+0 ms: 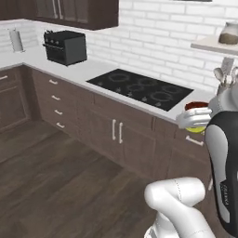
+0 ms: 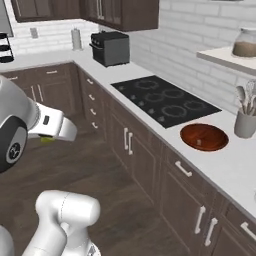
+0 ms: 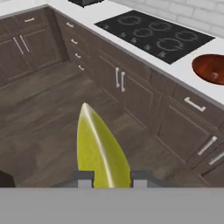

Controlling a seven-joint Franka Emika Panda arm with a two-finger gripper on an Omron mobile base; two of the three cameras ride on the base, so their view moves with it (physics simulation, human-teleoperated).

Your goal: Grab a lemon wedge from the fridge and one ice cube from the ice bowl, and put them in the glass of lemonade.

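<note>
In the left base view we see a sliver of yellow-green, the lemon wedge (image 1: 195,129), at the right edge of the frame, tucked under the white hand and in front of the ice bowl (image 1: 197,106), whose reddish rim peeks out behind it. The white worktop (image 1: 79,72) runs from upper left to right, carrying a black cooktop (image 1: 139,88) at centre and a dark toaster oven (image 1: 65,46) at upper left; dark wood floor (image 1: 56,186) fills the lower left.

In the right base view the wedge (image 2: 47,140) is a small yellow-green speck at centre left, under the white hand. The round wooden bowl (image 2: 204,137) sits at right on the worktop (image 2: 235,170), just beside a grey utensil holder (image 2: 245,123); a lidded jar (image 2: 245,44) stands on a shelf at upper right.

In the hand view the pincer (image 3: 104,179) is clenched on the wedge (image 3: 99,151), a glossy pointed slice rising from bottom centre over the floor, with the bowl (image 3: 211,68) at the right edge.
</note>
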